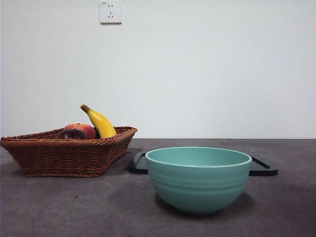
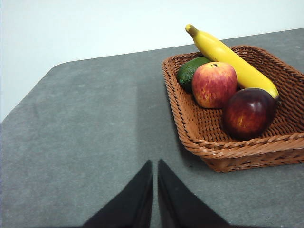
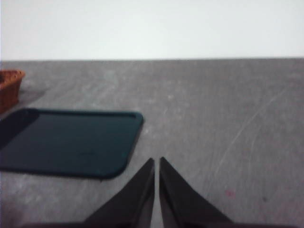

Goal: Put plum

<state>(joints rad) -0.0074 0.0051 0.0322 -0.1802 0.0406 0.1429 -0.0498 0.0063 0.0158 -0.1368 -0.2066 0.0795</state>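
Front view: a brown wicker basket (image 1: 64, 155) sits on the grey worktop (image 1: 74, 207) at the left. The plum (image 1: 72, 134), dark maroon and glossy, lies inside it, only its top showing above the woven rim. Just behind it is a red-orange apple (image 1: 83, 129), and a yellow banana (image 1: 100, 122) leans up out of the basket beside them, stem end highest. A teal bowl (image 1: 198, 178) stands near the camera at centre right, well apart from the basket. Behind the bowl a flat black tray (image 1: 264, 168) lies on the worktop, its edges showing on either side of the bowl. A white wall socket (image 1: 110, 12) is set high on the wall. No arm shows in this view.

In the left wrist view the left gripper (image 2: 155, 164) hangs above bare worktop with its jaws pressed together, near the basket but apart from it. Here the plum (image 2: 249, 113) rests against the basket's near wall, touching the apple and the banana. A green fruit (image 2: 191, 72) lies behind the apple, partly hidden by it.

In the right wrist view the right gripper (image 3: 156, 161) hangs over the worktop with its jaws likewise pressed together, just beside one corner of the tray. A corner of the basket shows at the picture's edge.
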